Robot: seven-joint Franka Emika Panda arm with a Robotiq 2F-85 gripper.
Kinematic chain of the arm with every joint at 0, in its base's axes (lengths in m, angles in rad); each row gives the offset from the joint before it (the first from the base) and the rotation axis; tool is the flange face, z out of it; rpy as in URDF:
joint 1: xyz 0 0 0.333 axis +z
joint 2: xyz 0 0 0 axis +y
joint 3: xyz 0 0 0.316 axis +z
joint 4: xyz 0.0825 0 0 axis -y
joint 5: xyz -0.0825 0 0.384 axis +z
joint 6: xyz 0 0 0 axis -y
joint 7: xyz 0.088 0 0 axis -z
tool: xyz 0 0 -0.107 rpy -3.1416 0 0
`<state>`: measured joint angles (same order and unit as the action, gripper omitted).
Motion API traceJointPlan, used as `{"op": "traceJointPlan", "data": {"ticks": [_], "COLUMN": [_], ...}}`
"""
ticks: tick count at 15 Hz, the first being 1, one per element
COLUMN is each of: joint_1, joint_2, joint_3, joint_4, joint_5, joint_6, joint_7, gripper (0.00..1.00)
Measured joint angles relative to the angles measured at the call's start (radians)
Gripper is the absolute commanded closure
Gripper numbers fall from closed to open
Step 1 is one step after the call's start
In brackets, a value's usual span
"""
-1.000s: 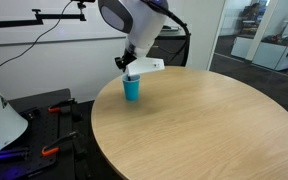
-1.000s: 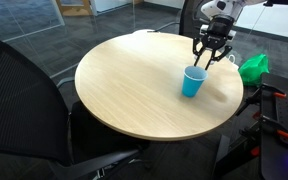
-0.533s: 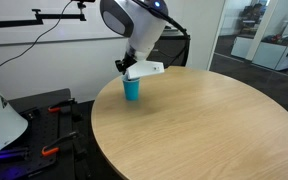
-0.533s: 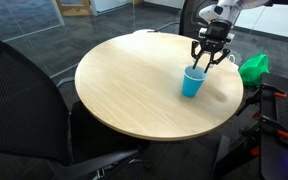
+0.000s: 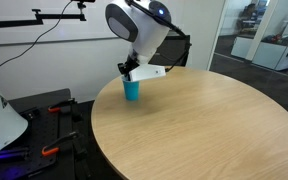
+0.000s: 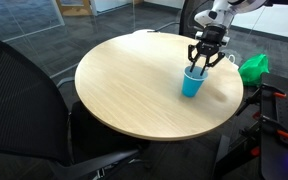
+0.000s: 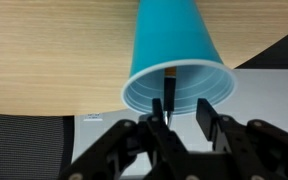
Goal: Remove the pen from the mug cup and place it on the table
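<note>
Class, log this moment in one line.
blue tapered cup: upright on tan wood table; thin dark pen: inside cup; gripper: open at rim

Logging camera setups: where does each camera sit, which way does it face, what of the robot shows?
Exterior view: low beside the table, facing across it; arm and gripper over the cup.
Exterior view: higher, behind a black chair, facing the cup; gripper and arm show.
Wrist view: looks past the open gripper into the cup, pen inside.
All share cup, gripper, table.

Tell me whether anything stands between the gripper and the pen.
Nothing visible does. In the wrist view the gripper sits at the mug cup's open mouth, jaws apart, and the pen stands exposed inside it.
</note>
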<state>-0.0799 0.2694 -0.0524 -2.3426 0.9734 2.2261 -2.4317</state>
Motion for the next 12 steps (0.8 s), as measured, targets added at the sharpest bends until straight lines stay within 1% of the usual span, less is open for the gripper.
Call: {"op": "traceJointPlan", "data": {"ticks": [12], "joint_1": [0.000], "joint_2": [0.072], "joint_3": [0.023], "joint_4": [0.059], "joint_5": [0.000], "joint_6": [0.000], "joint_7": [0.000], "gripper": [0.60]}}
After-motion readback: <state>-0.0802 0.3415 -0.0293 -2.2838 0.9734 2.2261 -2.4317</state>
